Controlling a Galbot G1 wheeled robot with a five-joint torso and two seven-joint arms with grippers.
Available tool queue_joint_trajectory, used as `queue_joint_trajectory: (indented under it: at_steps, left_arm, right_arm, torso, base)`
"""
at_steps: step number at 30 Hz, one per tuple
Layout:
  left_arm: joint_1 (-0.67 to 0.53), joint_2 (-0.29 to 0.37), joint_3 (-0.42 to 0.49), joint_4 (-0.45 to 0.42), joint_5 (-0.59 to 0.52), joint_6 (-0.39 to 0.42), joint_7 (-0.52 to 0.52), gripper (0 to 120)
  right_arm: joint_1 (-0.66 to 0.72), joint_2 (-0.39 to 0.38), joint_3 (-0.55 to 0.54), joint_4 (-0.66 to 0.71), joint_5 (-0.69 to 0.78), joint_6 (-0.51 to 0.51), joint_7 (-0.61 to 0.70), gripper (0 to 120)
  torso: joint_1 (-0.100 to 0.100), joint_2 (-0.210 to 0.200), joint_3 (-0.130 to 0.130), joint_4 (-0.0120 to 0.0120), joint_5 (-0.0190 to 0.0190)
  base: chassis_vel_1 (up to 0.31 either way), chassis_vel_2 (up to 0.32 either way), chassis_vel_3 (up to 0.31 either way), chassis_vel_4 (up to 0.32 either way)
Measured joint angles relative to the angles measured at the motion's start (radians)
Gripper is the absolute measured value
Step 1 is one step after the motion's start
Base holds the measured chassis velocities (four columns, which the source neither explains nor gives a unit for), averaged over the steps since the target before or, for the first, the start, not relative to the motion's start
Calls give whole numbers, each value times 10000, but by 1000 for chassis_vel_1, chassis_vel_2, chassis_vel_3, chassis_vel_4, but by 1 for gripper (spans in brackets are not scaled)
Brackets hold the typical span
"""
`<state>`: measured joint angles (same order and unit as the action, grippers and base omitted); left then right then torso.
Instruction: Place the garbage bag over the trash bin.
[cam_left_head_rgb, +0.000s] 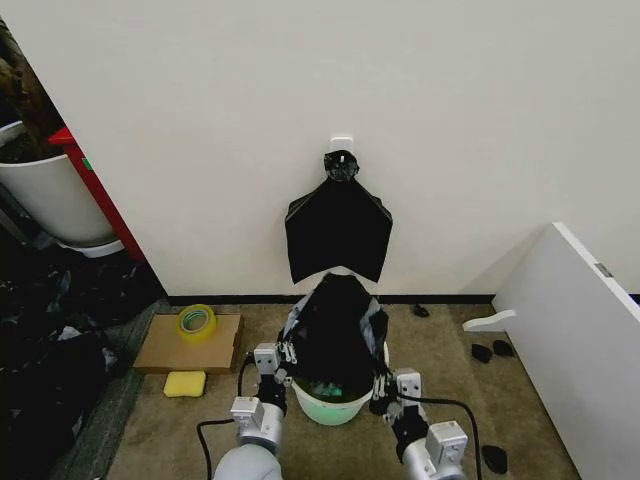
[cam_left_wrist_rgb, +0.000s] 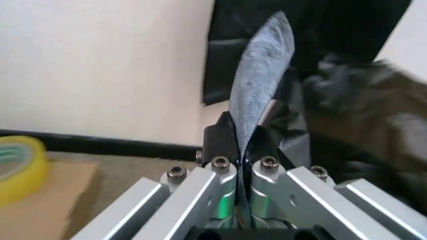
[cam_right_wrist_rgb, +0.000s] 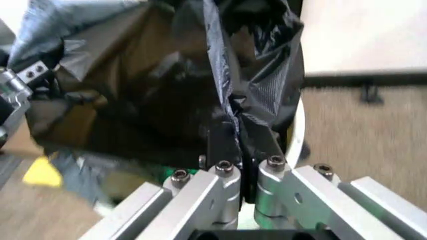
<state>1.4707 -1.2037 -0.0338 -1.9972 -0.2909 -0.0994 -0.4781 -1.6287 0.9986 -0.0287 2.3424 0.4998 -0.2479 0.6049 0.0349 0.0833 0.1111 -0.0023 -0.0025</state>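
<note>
Left tool (cam_left_head_rgb: 283, 366) and right tool (cam_left_head_rgb: 385, 385) are each pinching an edge of the bag (cam_left_head_rgb: 335, 325); bag is draping over the bin (cam_left_head_rgb: 330, 405), standing on the floor by the wall.

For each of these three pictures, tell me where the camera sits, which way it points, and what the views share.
Head view: high on the robot, facing forward and down at the bin by the wall; both arms show.
Left wrist view: behind the left gripper, facing the wall; its fingers pinch the bag.
Right wrist view: behind the right gripper, facing across the bin's mouth; its fingers pinch the bag's edge.
Shared: all three show the bag; head and left wrist views both show the tape roll.
</note>
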Motion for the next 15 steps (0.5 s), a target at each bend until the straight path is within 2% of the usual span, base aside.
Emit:
queue_joint_trajectory:
  at_steps: [2,6,9,15]
  left_arm:
    - [303,201,-37,-275,160,409,-433,0]
    - [688,460,-6,-652,312,929,-865,0]
    - [909,591,105,-721,519,1134,-1081,0]
    - [1179,526,468,-244,1180,1318,-1540,0]
  right_arm:
    - [-97,-276,-4,476,819,-609,438,0]
    - [-176,-575,7,755,1236,-1069,715,0]
    - [-215,-707,-35,714,1230,-1156,747,0]
    - [-283,-694,-714,-113,339,-1330,722,0]
  torso:
    - [0,0,0,0,-1]
    - [0,1,0,0,-1]
    - [0,1,0,2,-1]
    - [0,0,0,0,1]
  base:
    - [0,0,0,0]
    - [0,0,0,0]
    - [0,0,0,0]
    - [0,0,0,0]
